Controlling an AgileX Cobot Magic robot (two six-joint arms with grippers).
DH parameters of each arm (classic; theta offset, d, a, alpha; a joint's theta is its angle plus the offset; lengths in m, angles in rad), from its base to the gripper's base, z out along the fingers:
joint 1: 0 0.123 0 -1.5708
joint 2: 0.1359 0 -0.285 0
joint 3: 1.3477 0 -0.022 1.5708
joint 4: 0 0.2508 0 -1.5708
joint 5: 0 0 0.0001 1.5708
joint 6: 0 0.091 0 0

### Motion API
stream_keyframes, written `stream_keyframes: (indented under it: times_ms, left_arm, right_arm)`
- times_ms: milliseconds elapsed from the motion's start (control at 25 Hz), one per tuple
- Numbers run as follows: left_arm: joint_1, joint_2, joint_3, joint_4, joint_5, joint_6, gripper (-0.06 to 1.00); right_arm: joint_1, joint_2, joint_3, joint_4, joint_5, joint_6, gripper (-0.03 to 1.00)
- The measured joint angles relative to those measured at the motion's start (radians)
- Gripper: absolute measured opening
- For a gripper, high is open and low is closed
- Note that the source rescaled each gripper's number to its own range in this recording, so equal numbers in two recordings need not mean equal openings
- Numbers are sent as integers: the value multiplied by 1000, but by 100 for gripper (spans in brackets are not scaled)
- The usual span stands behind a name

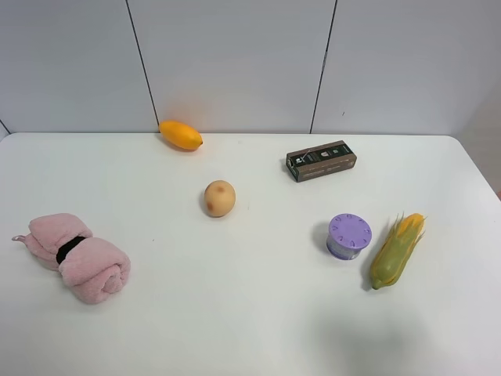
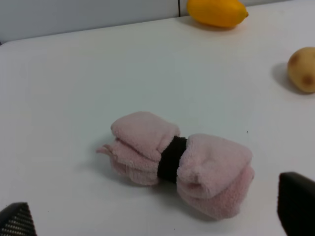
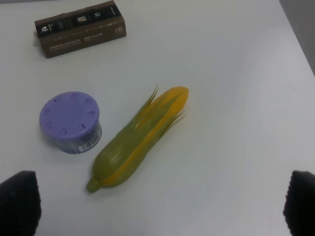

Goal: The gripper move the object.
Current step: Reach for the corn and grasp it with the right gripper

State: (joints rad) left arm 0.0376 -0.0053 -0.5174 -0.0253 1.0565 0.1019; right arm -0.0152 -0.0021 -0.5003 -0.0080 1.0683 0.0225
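The toy corn cob [image 1: 397, 251] lies on the white table at the right, green stem end toward the front and yellow tip toward the back. In the right wrist view the corn [image 3: 140, 140] lies flat, a little ahead of my right gripper [image 3: 160, 206]. That gripper is open and empty, with its dark fingertips [image 3: 18, 201] showing at both lower corners. My left gripper [image 2: 157, 216] is open and empty, just short of a pink rolled towel [image 2: 179, 160]. Neither gripper shows in the exterior high view.
A purple round container [image 1: 348, 235] stands close to the left of the corn. A brown box [image 1: 322, 160] lies behind it. A tan potato [image 1: 220, 197] and an orange mango [image 1: 180, 135] lie mid-left. The pink towel [image 1: 77, 255] is at the front left. The table's right edge [image 1: 479, 176] is near the corn.
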Motion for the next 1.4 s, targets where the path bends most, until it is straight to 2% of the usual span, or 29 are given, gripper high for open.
stream_keyframes:
  times_ms: [680,1400]
  left_arm:
    - [0,0,0,0,0,0,100]
    - [0,0,0,0,0,0,100]
  right_arm:
    - [0,0,0,-1,0,2,100]
    - [0,44,-23,8,6,130,100]
